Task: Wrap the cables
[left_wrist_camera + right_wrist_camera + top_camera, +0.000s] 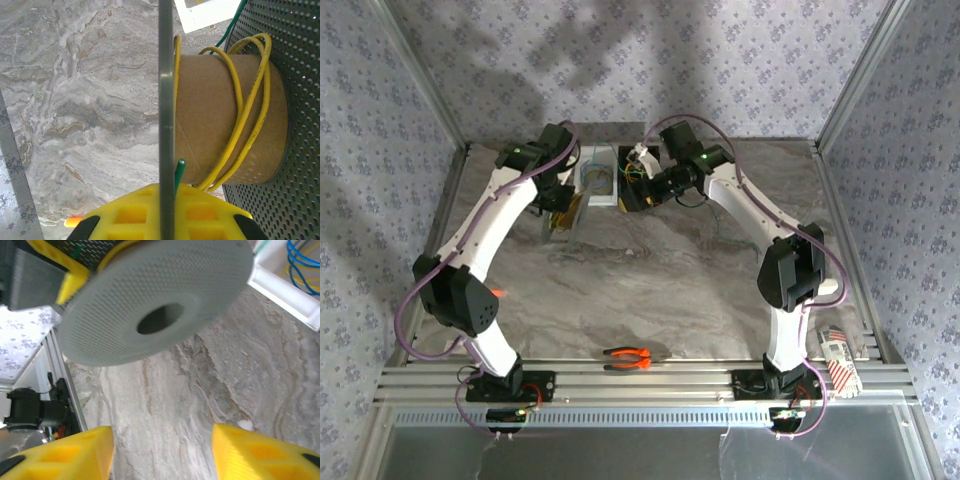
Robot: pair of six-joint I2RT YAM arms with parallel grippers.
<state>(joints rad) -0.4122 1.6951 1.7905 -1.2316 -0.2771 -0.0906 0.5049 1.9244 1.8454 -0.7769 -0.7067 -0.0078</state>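
Note:
My left gripper [167, 207] is shut on the thin edge of the grey spool's near flange [166, 100]. A yellow cable [248, 117] runs in a few loose turns round the spool's cardboard core [210, 115]. A green cable end [179, 172] sticks up beside the flange, just above the fingers. The right gripper [162, 450] stands open over bare table, below the spool's perforated flange [160, 295]. From above, the left gripper [563, 205] and the right gripper [645, 192] sit at the far side of the table.
A white tray [613, 200] holding a bluish and yellow coil [597, 178] stands between the grippers, and a blue cable [302, 260] lies in it. Beside it is a black box [623, 196] with green wires. Orange pliers [628, 358] lie near the front edge.

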